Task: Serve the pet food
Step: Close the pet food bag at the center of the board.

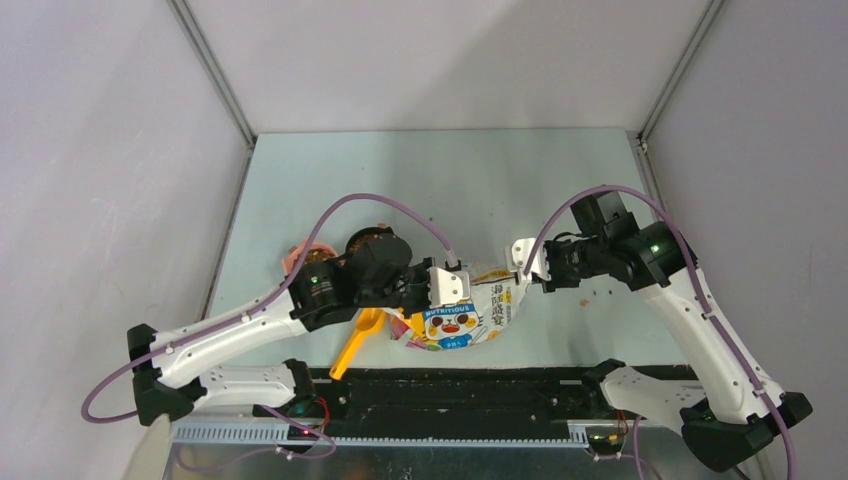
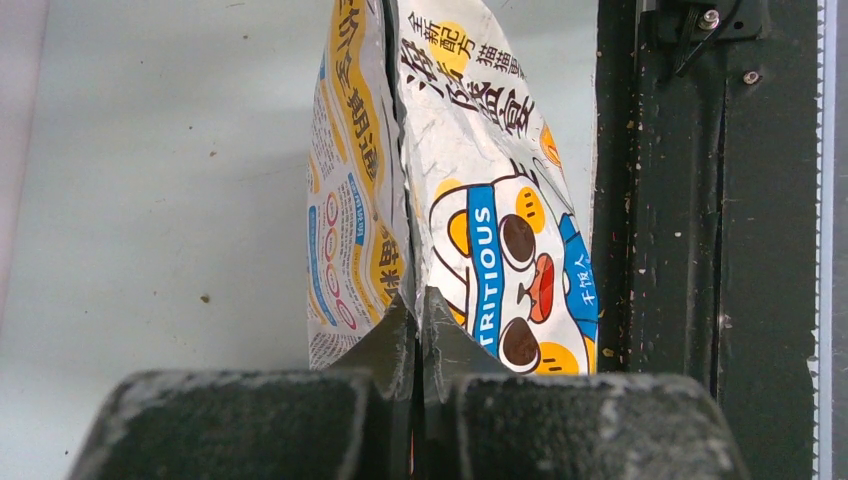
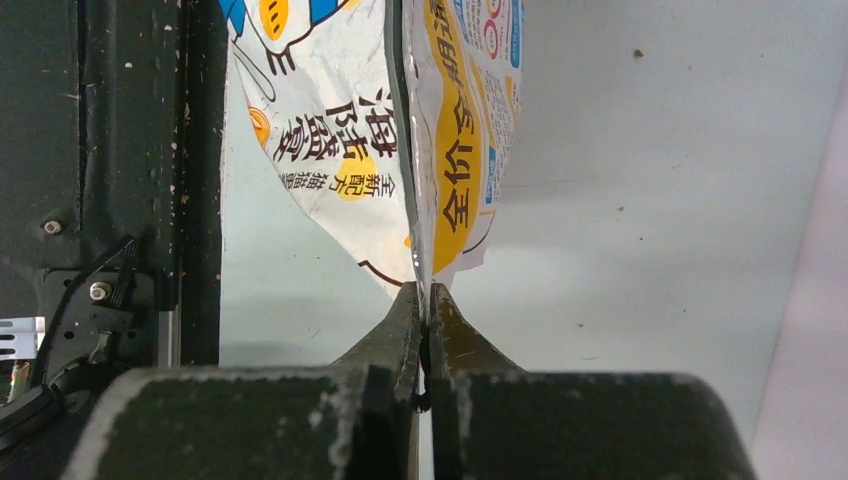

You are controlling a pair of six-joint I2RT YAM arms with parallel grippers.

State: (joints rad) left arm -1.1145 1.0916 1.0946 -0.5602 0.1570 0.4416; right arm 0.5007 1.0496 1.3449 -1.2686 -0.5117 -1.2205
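A white and yellow bag (image 1: 466,316) printed with a cartoon cat hangs between my two grippers near the table's front edge. My left gripper (image 1: 470,293) is shut on one edge of it; in the left wrist view its fingertips (image 2: 418,305) pinch the bag (image 2: 480,150) at its fold. At the opposite end my right gripper (image 1: 512,272) is shut too, clamping the bag's (image 3: 340,130) thin edge between closed tips (image 3: 425,295). Brown pet food (image 1: 373,233) shows behind my left wrist, in a pink bowl (image 1: 296,256) that the arm mostly hides.
A yellow scoop (image 1: 357,340) lies on the table under the left forearm. The black rail (image 1: 450,390) runs along the near edge, close below the bag. A few brown crumbs (image 1: 590,298) lie near the right arm. Grey walls close both sides.
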